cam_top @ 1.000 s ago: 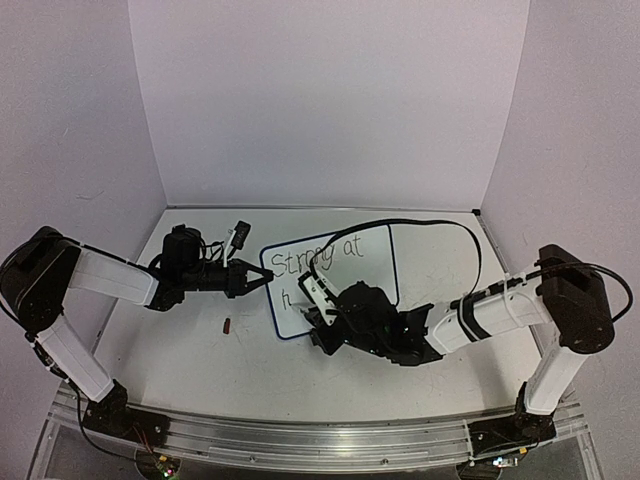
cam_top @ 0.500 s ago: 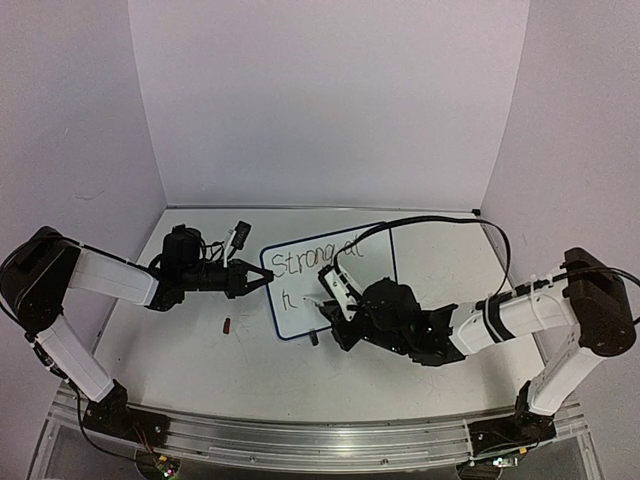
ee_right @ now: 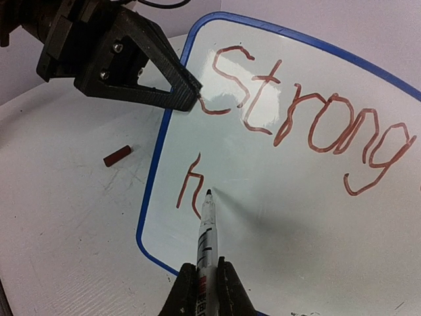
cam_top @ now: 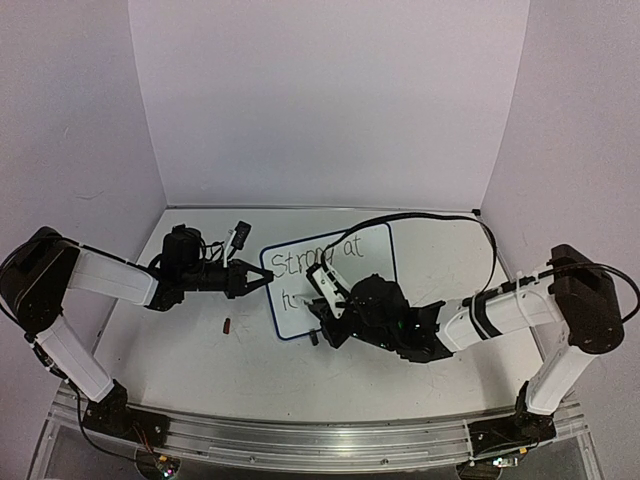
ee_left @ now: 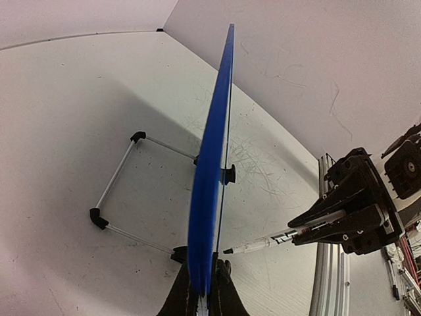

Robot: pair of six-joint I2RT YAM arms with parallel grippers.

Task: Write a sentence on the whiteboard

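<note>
R gripper closed on the marker, barrel pinched low betw. both fingers, tip aimed at the whiteboard. Tip sits just right of the "h"; touching vs. a hair off, can't tell from either wrist view. L gripper closed on the board's rim on the side toward the worktop's L edge, bracing it. Board stands near upright on its clip feet and a wire stand, approx. mid-worktop, a bit toward the far edge. Progress, est.: the sentence has line 1 "Strong at" down (top view); line 2 has only the "h", so most of line 2 is left. Room: bare white runs from the "h" toward the worktop's R edge, prob. enough if letters are small. Blue rim lies close below the tip, so little slack downward. L fingers sit beside the "S", apart from line 2. Small red piece lies on the worktop toward the L edge, apart from the board.
</note>
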